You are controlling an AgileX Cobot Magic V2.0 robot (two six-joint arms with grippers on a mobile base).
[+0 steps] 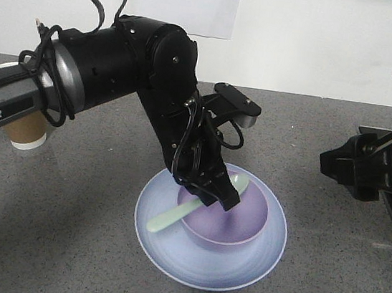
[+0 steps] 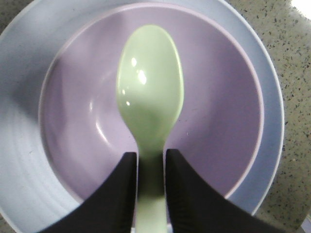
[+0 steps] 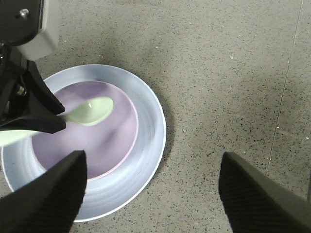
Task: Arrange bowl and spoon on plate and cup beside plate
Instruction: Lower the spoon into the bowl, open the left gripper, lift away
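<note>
On the round pale blue plate (image 1: pixel 260 260) sat the deep lavender plastic bowl (image 1: pixel 233 220), and over its hollow I held the small mint-green plastic spoon (image 2: pixel 150 97), lying crosswise in the left gripper (image 2: pixel 150 160), its 2 jaws clenched on the handle.

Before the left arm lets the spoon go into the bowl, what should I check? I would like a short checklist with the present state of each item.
1. Bowl sits on the plate: ok.
2. Left end effector is shut on the spoon at its handle: ok.
3. The spoon's head is over the inside of the bowl: ok.
4. The spoon already touches the bowl: cannot tell.
5. Right end effector is open and away from the plate: ok.
6. Cup is out of the way: ok. It stands upright far from the plate, partly hidden.
</note>
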